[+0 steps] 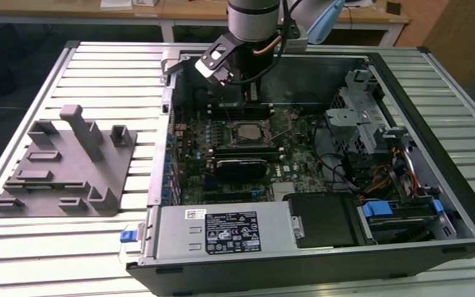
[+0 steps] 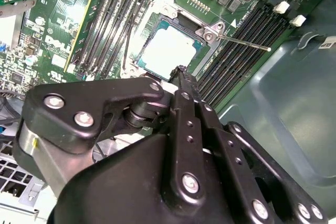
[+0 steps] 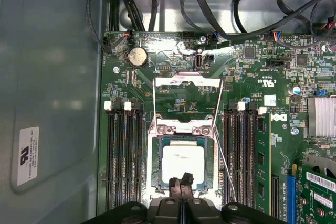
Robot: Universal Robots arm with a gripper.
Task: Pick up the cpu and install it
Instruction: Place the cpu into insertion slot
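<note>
Right by the cpu (image 3: 181,162) in its socket (image 3: 155,174), empty claw (image 3: 181,181), fingers (image 3: 175,187) together.

A robotics lab: opened computer case (image 1: 303,272) on a slatted aluminium bench (image 1: 106,74), wooden desks (image 1: 188,9) behind

We see an open computer case (image 1: 303,269) on the slatted worktop (image 1: 97,68) | grey fixture block (image 1: 64,173) near the worktop's edge at the exterior view's left | coin battery (image 3: 138,56) on motherboard (image 3: 173,82), memory slots (image 3: 123,166) alongside
</note>
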